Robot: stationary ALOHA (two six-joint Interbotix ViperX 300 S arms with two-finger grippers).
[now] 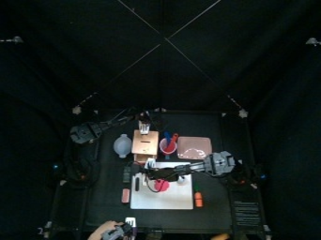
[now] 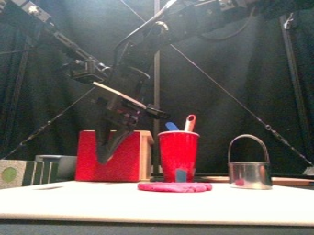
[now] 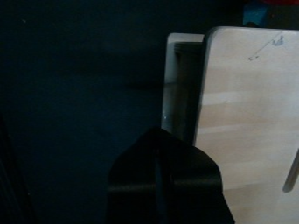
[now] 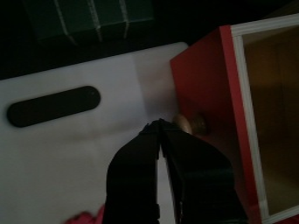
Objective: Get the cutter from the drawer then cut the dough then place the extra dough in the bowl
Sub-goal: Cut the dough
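The wooden box [image 1: 145, 141] stands behind the white cutting board [image 1: 160, 197]. Its red drawer front [image 2: 113, 156] faces the board. A flat pink dough disc [image 2: 174, 186] lies on the board. The metal cutter [image 2: 251, 170] with its wire handle stands on the board to the right. My right gripper [image 4: 156, 129] is shut, its tips just beside the drawer front [image 4: 216, 114] and close to its small knob [image 4: 198, 125]; pale wood shows behind the red front. My left gripper [image 3: 163, 156] hangs shut above the box top [image 3: 246, 114], holding nothing.
A red cup [image 2: 179, 154] with a blue and a red knife stands right of the box. The blue-grey bowl [image 1: 122, 145] sits left of the box, and a pink tray [image 1: 194, 143] lies at the back right. Small toys lie by the board's edges.
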